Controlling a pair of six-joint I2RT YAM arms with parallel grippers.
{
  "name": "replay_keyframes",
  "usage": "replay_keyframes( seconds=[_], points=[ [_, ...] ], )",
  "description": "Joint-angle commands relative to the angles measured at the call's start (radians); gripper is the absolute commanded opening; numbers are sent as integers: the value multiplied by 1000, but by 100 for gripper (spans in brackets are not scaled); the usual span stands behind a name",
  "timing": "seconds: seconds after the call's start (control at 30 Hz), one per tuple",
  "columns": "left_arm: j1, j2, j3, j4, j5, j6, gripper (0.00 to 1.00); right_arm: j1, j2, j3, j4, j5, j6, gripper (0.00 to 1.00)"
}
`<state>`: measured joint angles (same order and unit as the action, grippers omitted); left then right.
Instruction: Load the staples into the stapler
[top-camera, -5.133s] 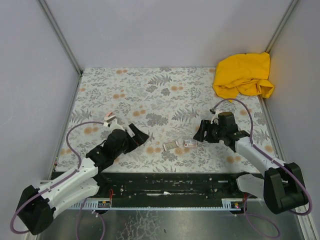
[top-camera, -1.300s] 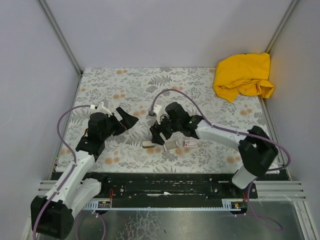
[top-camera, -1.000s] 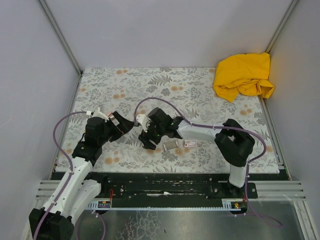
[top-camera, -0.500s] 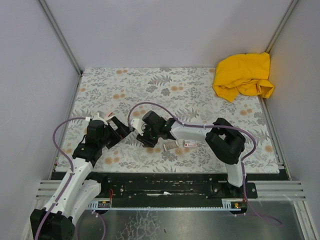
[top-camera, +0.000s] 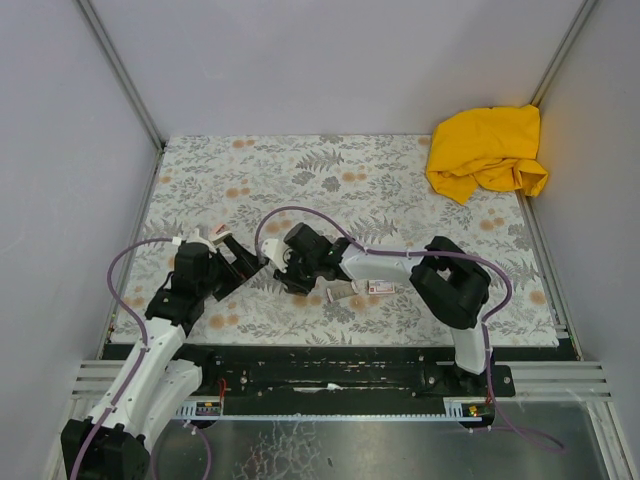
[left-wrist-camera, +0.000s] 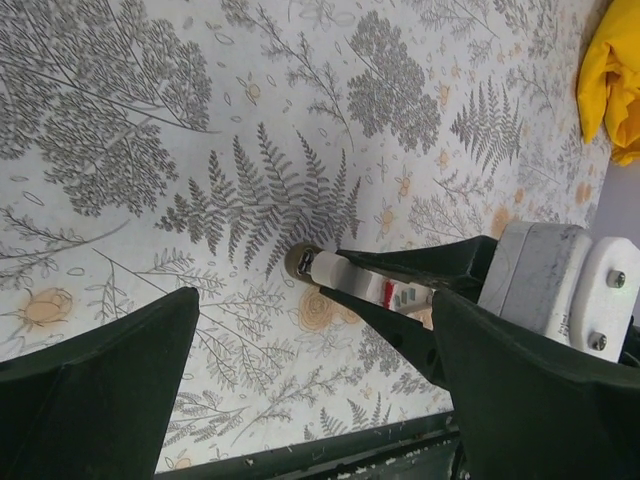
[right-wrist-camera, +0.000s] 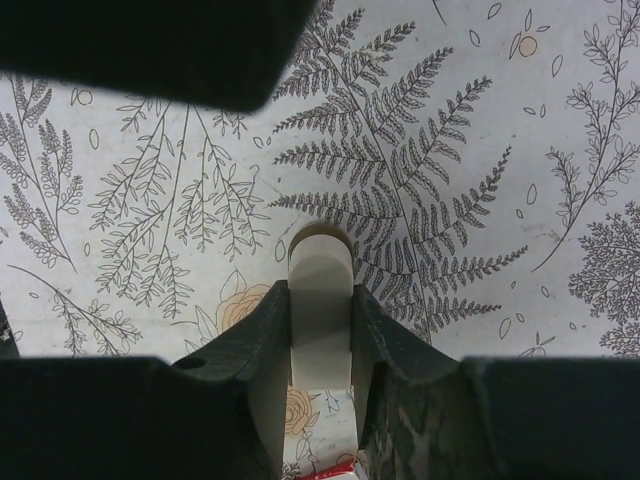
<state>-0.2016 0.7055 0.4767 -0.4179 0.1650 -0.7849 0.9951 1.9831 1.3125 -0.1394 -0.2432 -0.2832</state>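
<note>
Along the near edge of the table (top-camera: 330, 180), left of the middle, the two arms meet tip to tip. The right tool (right-wrist-camera: 320, 294) is pinched narrow around the stapler (left-wrist-camera: 352, 277), a cream body gripped on both flanks with its rounded end poking out past the fingertips. That end sits low over the fern print; I cannot tell whether it touches. A bit of red shows between the fingers, on a thing lying on the table further back.

The left tool (top-camera: 243, 262) faces it from the left side with its jaws spread wide and nothing between them. The stapler's tip points into that gap and is apart from both fingers.

Further right along the same near edge, around the middle, lies the box of staples (top-camera: 380, 287), white with red print, flat on the table. Just to its left is a small pale piece (top-camera: 343, 291), too small for me to make out. I can see no loose strips clearly.

A purple cable (top-camera: 300, 213) loops over the right arm. In the far right corner, well apart from all of this, sits a crumpled yellow cloth (top-camera: 487, 150).
</note>
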Motion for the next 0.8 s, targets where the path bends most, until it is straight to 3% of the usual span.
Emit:
replay_keyframes(
  seconds=[0.0,0.3,0.57,0.77],
  points=[
    [-3,-24,-19,62,72,-24,98,24,-115,-46,75,13,18,1],
    [-4,-63,-61,137,230,-98,72,14,-432,-256,278,-3,123,0],
    [-3,-65,-73,240,458,-148,66,12,-554,-369,356,-47,124,0],
    [-4,-57,-86,249,497,-135,58,11,-583,-386,384,-85,131,0]
  ],
)
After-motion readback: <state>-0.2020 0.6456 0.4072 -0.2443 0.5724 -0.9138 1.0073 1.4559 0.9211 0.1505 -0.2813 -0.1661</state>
